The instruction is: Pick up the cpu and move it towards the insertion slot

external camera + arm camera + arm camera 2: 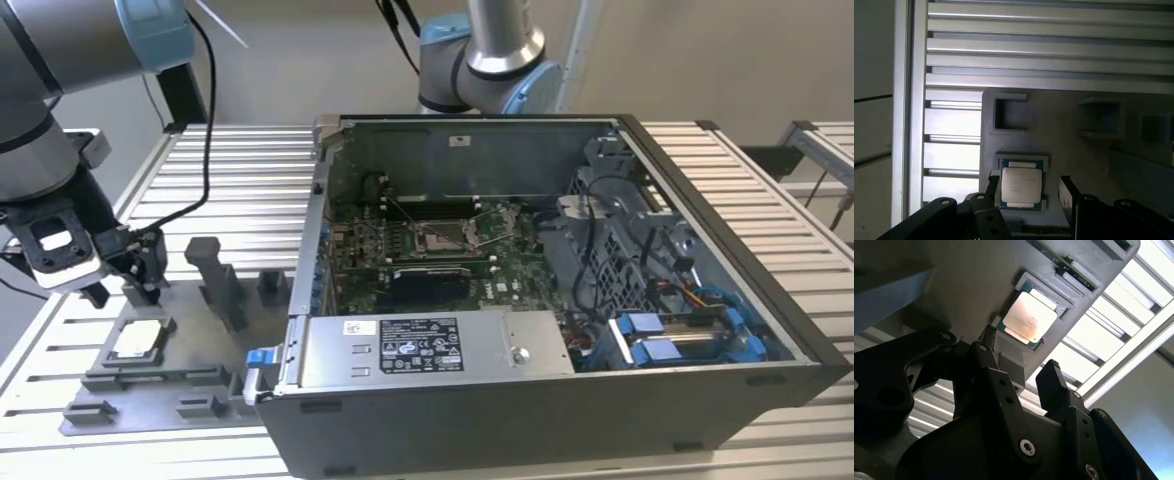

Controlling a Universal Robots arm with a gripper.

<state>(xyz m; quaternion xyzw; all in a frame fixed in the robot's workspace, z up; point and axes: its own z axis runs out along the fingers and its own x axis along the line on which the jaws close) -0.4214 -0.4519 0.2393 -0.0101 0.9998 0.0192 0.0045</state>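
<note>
The cpu (138, 340) is a pale square chip lying flat in a recess of the grey fixture plate (174, 392), at the exterior view's left, outside the computer case. My gripper (123, 292) hangs just above it, open and holding nothing. In the first wrist view the cpu (1021, 186) lies between the two black fingers (1067, 194). In the second wrist view the cpu (1030, 317) sits beyond the fingertips (1054, 376). The insertion slot (441, 237) is the metal-framed socket on the green board inside the open case.
The open computer case (561, 400) takes up the middle and the exterior view's right, with a silver labelled box (400, 350) at its front. Grey posts (214, 275) rise from the fixture beside my gripper. A second arm (481, 60) stands behind the case. The table (254, 170) is slatted aluminium.
</note>
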